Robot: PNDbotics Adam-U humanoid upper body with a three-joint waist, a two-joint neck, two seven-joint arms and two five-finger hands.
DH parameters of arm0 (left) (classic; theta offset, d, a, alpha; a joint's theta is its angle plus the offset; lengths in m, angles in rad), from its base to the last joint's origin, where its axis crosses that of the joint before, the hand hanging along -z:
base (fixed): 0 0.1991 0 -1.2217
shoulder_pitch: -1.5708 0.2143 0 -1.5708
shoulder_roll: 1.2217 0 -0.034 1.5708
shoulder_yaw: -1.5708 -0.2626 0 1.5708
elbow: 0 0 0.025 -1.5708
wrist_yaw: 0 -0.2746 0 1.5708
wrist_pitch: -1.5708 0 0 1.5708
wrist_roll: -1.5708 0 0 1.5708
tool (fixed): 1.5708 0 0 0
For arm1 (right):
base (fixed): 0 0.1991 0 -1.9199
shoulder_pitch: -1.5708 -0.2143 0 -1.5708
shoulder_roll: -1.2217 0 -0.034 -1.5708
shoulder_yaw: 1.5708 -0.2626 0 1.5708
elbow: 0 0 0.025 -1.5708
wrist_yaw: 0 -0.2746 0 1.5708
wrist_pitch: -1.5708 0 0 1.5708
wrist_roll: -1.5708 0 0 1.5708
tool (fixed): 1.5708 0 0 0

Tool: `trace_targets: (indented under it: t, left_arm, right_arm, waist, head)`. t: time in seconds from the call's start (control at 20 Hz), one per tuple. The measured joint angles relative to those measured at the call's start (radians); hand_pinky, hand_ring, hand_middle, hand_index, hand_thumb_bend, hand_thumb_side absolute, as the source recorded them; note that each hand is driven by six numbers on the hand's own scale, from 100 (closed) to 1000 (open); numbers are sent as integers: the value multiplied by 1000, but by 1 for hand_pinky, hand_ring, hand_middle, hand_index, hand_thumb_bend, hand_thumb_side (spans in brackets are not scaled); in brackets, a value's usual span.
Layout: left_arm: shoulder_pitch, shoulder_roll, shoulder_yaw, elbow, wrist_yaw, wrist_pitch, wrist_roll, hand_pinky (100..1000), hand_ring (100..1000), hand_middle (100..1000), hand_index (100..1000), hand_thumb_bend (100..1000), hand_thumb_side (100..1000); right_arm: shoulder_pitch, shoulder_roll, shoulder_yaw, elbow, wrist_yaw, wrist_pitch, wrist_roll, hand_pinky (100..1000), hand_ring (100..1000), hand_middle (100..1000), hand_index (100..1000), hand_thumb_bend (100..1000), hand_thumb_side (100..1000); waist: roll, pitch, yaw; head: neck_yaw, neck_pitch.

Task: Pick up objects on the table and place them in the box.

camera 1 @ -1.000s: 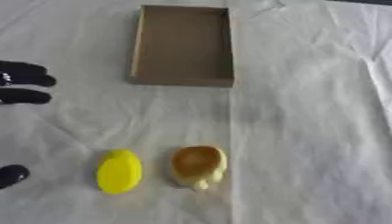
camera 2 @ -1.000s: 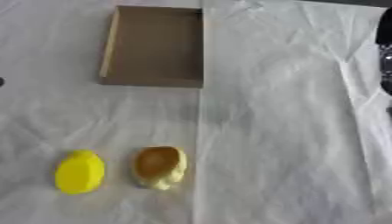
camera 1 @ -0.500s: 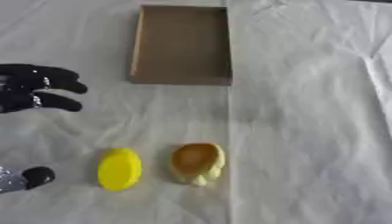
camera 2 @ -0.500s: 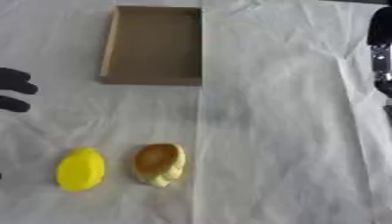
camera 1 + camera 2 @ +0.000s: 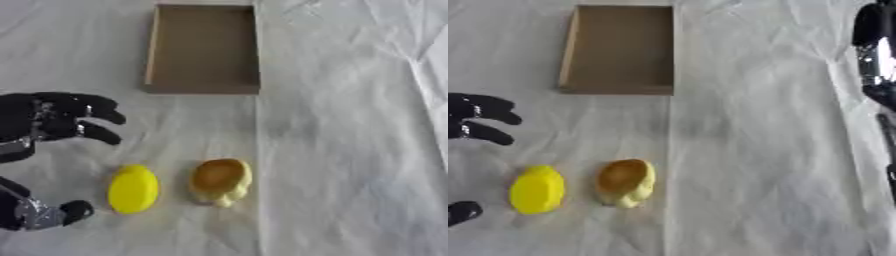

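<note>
A smooth yellow oval object (image 5: 133, 189) lies below the spread, empty left hand (image 5: 52, 120), apparently untouched.

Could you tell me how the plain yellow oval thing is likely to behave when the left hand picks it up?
The yellow oval looks smooth and rounded, so it may slip or roll if nudged sideways. It looks like plastic, so probably light and stiff. The left hand is open beside it, not touching it.
</note>
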Motion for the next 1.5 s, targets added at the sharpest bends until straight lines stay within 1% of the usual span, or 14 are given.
trace_targets:
  t: [0.05, 0.15, 0.3, 0.45, 0.65, 0.75, 0.9, 1.2, 1.5]
  left_arm:
    - [-2, -4, 0, 0, 1, 5, -7, 911, 976, 868, 895, 412, 447]
    - [0, -15, -1, 0, -1, 17, -22, 912, 980, 871, 899, 417, 444]
    - [10, -47, -15, 0, -26, 43, -57, 915, 986, 876, 901, 427, 412]
    - [23, -71, -24, 0, -47, 71, -97, 916, 989, 878, 900, 423, 408]
    - [33, -97, -24, 0, -76, 109, -131, 915, 987, 881, 899, 419, 342]
    - [34, -109, -26, 0, -94, 123, -145, 915, 988, 882, 897, 412, 281]
    - [38, -122, -31, 1, -117, 137, -164, 915, 985, 882, 896, 413, 259]
    - [40, -149, -32, 32, -190, 136, -158, 920, 980, 882, 894, 437, 215]
    - [38, -182, -40, 91, -282, 106, -124, 920, 978, 882, 892, 449, 218]
  right_arm:
    - [0, 0, 0, 0, 0, 1, 1, 932, 871, 670, 880, 100, 538]
    - [3, 0, 0, 0, -1, 3, 3, 932, 872, 670, 880, 100, 538]
    - [4, 0, 0, 0, -1, 6, 6, 933, 872, 669, 880, 100, 538]
    - [4, 0, 3, 0, -2, 8, 10, 934, 873, 668, 880, 100, 538]
    - [4, 2, 5, 0, -2, 11, 15, 934, 873, 667, 880, 100, 538]
    - [4, 3, 5, 0, -2, 11, 16, 935, 874, 667, 881, 100, 538]
    - [7, 7, 5, 0, -3, 14, 19, 936, 875, 666, 881, 100, 538]
    - [7, 10, 6, 0, -3, 20, 27, 938, 877, 664, 882, 100, 538]
    - [7, 18, 6, 0, -6, 25, 34, 940, 878, 663, 882, 100, 539]
  waist:
    - [0, 0, 0]
    - [0, 0, 1]
    - [-1, 0, 1]
    - [-2, 0, 1]
    - [-4, 0, 1]
    - [-4, 0, 1]
    - [-4, 0, 0]
    - [-3, 0, -1]
    - [-3, 1, -5]
  head:
    - [0, 0]
    - [-3, 0]
    - [-8, 0]
    - [-8, 0]
    - [-8, 0]
    - [-8, 0]
    - [-8, 0]
    - [-7, 0]
    - [-7, 0]
